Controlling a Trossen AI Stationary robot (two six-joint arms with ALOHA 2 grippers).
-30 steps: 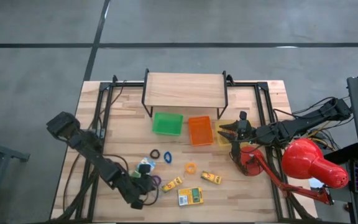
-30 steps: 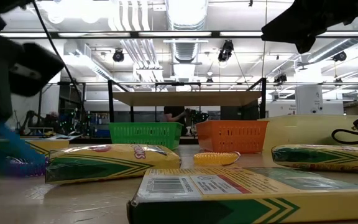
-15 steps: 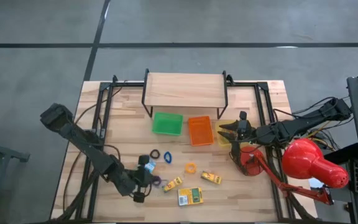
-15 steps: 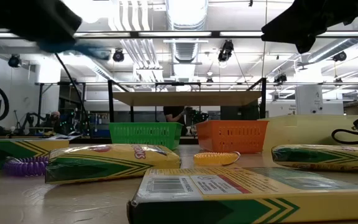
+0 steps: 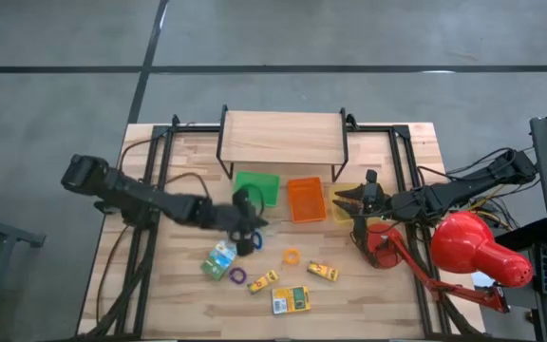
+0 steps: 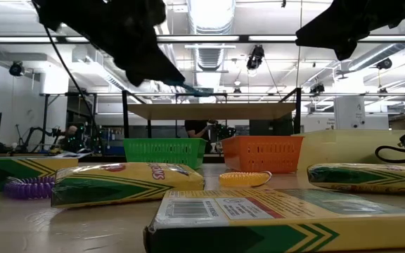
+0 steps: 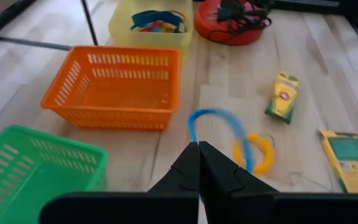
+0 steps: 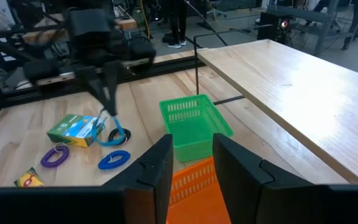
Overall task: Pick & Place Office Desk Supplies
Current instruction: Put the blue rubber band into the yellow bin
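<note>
Left gripper (image 7: 199, 149) is pressed shut on a blue band (image 7: 211, 127), which hangs from the fingertips above the table, in the air between the supplies and the trays. In the right wrist view the loop (image 8: 114, 134) dangles thin and slack under the fingers.

The pinch is on a narrow strand only, so the main risk is that the band slips out or swings during the carry and drops short of a tray. A loop this light can also snag on a tray's slotted wall, or cling to a finger when the fingers part, and come back out with the gripper.

Just below lies an orange band (image 7: 258, 154); a low pass could drag it along. Near it are a small crayon box (image 7: 282, 95) and a larger box (image 7: 355, 158), and farther back a purple band (image 8: 55, 157), another blue band (image 8: 114, 160) and a green-and-white box (image 8: 76, 130), all loose on the wood.

Ahead stand the green tray (image 5: 256, 188), orange tray (image 5: 305, 199) and yellow tray (image 7: 148, 25). The orange tray seems the likely goal. The yellow tray already holds bands, and the right gripper (image 5: 346, 201) hovers by it, fingers apart and empty. Reaching across could bring the two arms close together. The lamp (image 5: 478, 249) base crowds that corner too.
</note>
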